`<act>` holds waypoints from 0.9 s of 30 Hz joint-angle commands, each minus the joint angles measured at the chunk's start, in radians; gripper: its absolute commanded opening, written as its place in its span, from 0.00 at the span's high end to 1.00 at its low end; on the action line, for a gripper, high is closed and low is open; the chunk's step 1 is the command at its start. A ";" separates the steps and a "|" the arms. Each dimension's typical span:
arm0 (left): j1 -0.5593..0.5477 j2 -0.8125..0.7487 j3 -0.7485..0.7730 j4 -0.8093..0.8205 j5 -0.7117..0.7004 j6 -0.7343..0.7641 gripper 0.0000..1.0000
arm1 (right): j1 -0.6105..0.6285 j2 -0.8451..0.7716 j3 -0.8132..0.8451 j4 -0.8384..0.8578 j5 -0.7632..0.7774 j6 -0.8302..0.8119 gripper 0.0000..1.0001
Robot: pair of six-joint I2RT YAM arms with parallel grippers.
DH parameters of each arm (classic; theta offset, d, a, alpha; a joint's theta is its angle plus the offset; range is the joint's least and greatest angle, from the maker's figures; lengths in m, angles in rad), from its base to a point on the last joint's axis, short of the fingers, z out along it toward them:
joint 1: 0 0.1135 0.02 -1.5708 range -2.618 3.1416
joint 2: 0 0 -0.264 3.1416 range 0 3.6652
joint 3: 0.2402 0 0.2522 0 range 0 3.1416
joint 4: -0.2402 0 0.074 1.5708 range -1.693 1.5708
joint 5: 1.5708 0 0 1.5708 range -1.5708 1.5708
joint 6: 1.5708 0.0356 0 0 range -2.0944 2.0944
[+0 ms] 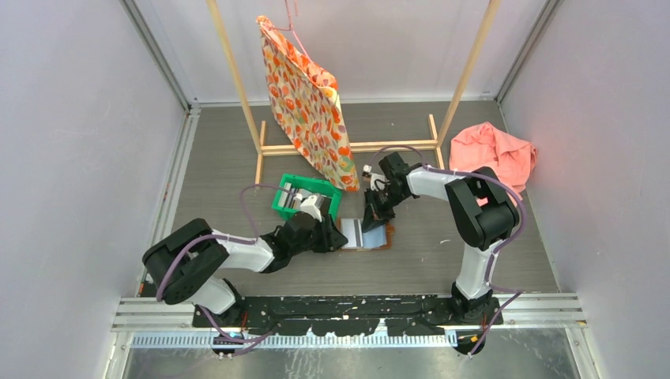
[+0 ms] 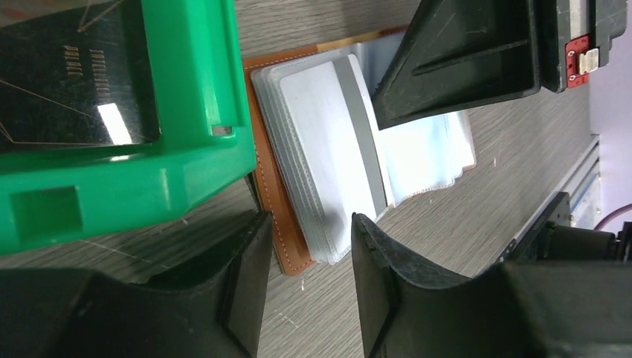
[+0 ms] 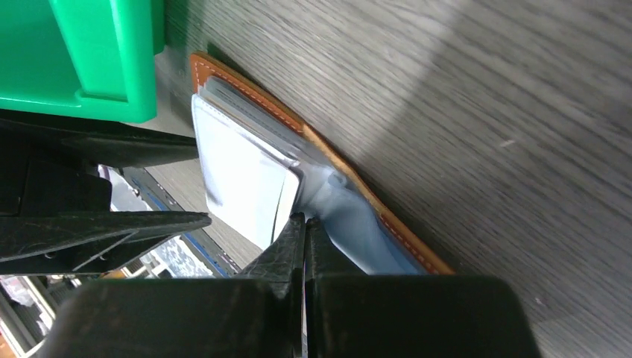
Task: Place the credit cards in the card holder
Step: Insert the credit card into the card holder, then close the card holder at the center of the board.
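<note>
My right gripper (image 3: 304,222) is clenched at the clear sleeves (image 2: 425,156) and my left gripper (image 2: 309,235) gapes around the card holder (image 2: 266,175) lying open beside the green bin (image 2: 194,112), so I fear a tug could drag it (nothing seems to pin it) and spill the grey card (image 2: 328,149).

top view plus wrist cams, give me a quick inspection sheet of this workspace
surface: grey wood-grain table, no spills seen
job's things: card holder lies open, clear sleeves up; light card with grey stripe in a sleeve; black card in the green bin
clutter: pink cloth, far right
grippers: left gripper open, straddling the holder's edge; right gripper shut at the sleeves, unclear whether it pinches one
cables: purple cables looped along both arms
surroundings: floral bag hanging on wooden rack behind
</note>
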 commanded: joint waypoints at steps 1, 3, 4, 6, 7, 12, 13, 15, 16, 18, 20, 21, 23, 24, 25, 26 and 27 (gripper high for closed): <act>-0.006 0.070 0.027 0.086 0.071 -0.025 0.56 | 0.058 0.020 0.039 0.043 -0.002 0.027 0.99; -0.008 0.077 0.027 0.095 0.080 -0.031 0.56 | 0.062 0.021 0.042 0.044 -0.006 0.027 0.99; -0.008 0.076 0.026 0.096 0.079 -0.033 0.57 | 0.061 0.021 0.044 0.036 -0.001 0.018 0.99; -0.009 0.058 0.018 0.097 0.070 -0.039 0.57 | 0.052 0.016 0.057 0.004 0.013 -0.018 0.99; -0.011 0.047 0.013 0.095 0.060 -0.040 0.57 | 0.047 0.013 0.066 -0.013 0.015 -0.040 0.99; -0.025 -0.057 -0.013 0.061 0.022 -0.041 0.55 | 0.026 -0.018 0.164 -0.228 0.002 -0.314 0.89; -0.029 -0.088 -0.019 0.048 0.015 -0.037 0.54 | 0.020 -0.035 0.195 -0.315 0.003 -0.390 0.86; -0.040 -0.152 -0.030 0.013 -0.019 -0.024 0.54 | -0.004 -0.095 0.224 -0.386 -0.018 -0.509 0.79; -0.044 -0.189 -0.035 -0.011 -0.033 -0.015 0.53 | -0.018 -0.137 0.219 -0.415 -0.034 -0.554 0.74; -0.050 -0.264 -0.045 -0.057 -0.050 0.011 0.53 | -0.037 -0.219 0.191 -0.450 -0.048 -0.689 0.62; -0.052 -0.345 -0.054 -0.112 -0.067 0.041 0.53 | -0.040 -0.295 0.144 -0.425 -0.006 -0.798 0.54; -0.052 -0.390 -0.057 -0.146 -0.075 0.063 0.53 | -0.042 -0.334 0.106 -0.397 0.028 -0.884 0.49; -0.052 -0.486 -0.057 -0.227 -0.105 0.109 0.52 | -0.048 -0.403 0.021 -0.369 0.056 -1.121 0.34; -0.051 -0.534 -0.059 -0.269 -0.121 0.124 0.50 | -0.049 -0.431 -0.017 -0.372 0.063 -1.253 0.27; -0.051 -0.598 -0.059 -0.309 -0.149 0.144 0.43 | -0.049 -0.459 -0.053 -0.380 0.069 -1.373 0.21; -0.051 -0.648 -0.063 -0.361 -0.172 0.149 0.35 | -0.048 -0.470 -0.071 -0.379 0.077 -1.464 0.17; -0.050 -0.697 -0.073 -0.379 -0.196 0.150 0.24 | -0.049 -0.470 -0.073 -0.381 0.086 -1.531 0.14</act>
